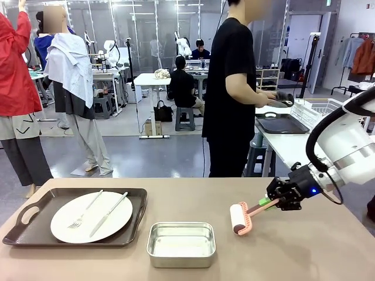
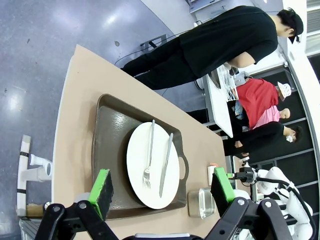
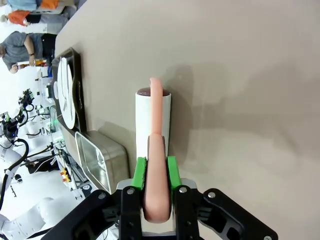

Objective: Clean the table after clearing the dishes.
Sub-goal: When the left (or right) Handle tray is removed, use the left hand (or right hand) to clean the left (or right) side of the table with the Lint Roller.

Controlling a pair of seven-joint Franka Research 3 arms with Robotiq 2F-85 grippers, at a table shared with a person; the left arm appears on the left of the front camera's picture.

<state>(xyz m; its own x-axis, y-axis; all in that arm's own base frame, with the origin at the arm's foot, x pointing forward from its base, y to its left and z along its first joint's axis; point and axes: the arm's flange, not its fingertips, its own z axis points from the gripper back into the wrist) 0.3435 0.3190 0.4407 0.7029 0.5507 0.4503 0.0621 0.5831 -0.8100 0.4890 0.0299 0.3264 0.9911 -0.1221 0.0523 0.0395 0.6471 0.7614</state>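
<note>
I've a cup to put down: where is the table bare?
Bare: the far middle of the table, bordered by the tray, the pan and the roller in the right gripper; also the near right corner, right of the pan. Crowded: the far left, where the tray with its plate, fork and knife sits close beside the pan.

This is a robotics lab, an open working hall rather than anyone's home. A white robot arm (image 1: 345, 146) reaches over the brown table (image 1: 193, 196). Beyond it a bare grey floor (image 1: 152, 155) runs to white workbenches (image 1: 143, 80), where a person (image 1: 182, 88) sits on a stool (image 1: 185, 119) (back turned to us). Glass partitions (image 1: 146, 29) stand behind, and a clothes rack (image 1: 360, 55) is off to one side.
</note>
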